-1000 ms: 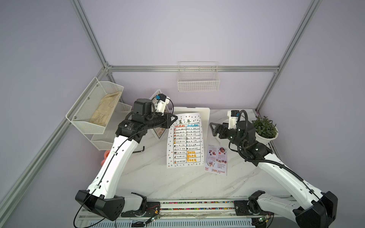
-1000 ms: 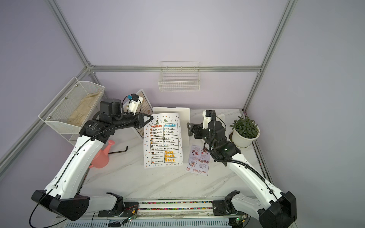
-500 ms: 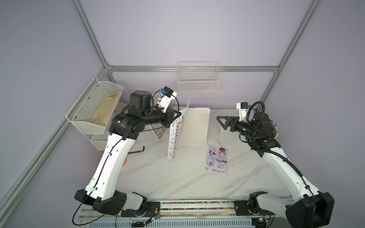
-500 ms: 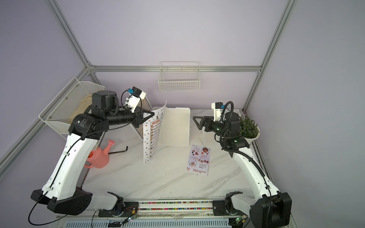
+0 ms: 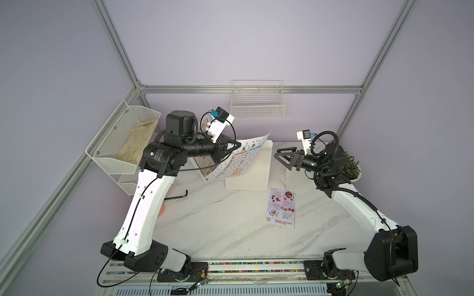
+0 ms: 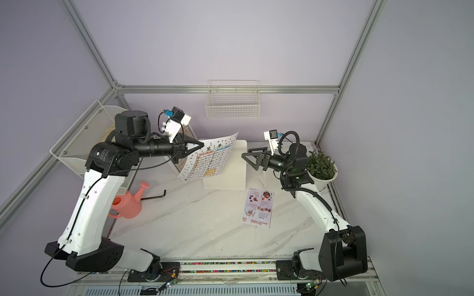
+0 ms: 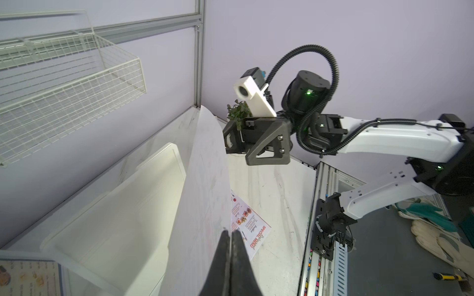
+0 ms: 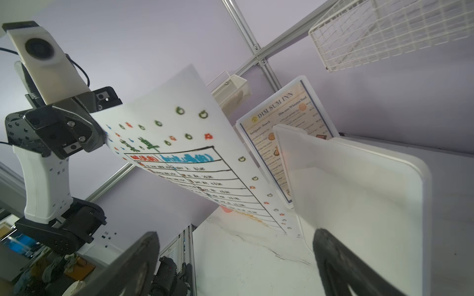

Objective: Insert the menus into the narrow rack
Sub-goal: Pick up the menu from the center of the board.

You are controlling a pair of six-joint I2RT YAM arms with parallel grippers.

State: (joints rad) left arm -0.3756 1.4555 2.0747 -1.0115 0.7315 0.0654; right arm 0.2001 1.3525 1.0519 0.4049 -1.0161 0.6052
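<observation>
We note the left gripper [image 5: 237, 146] pinched shut on the grid menu [image 5: 242, 160], which hangs tilted mid-frame before the white rack [image 5: 256, 169]. Right gripper [image 5: 280, 157] gapes empty, right of centre. SPECIAL MENU leaflet [image 5: 282, 208] lies flat below it.

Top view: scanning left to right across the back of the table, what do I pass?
Mesh side basket → left gripper → grid menu → white rack → right gripper → potted plant.
</observation>
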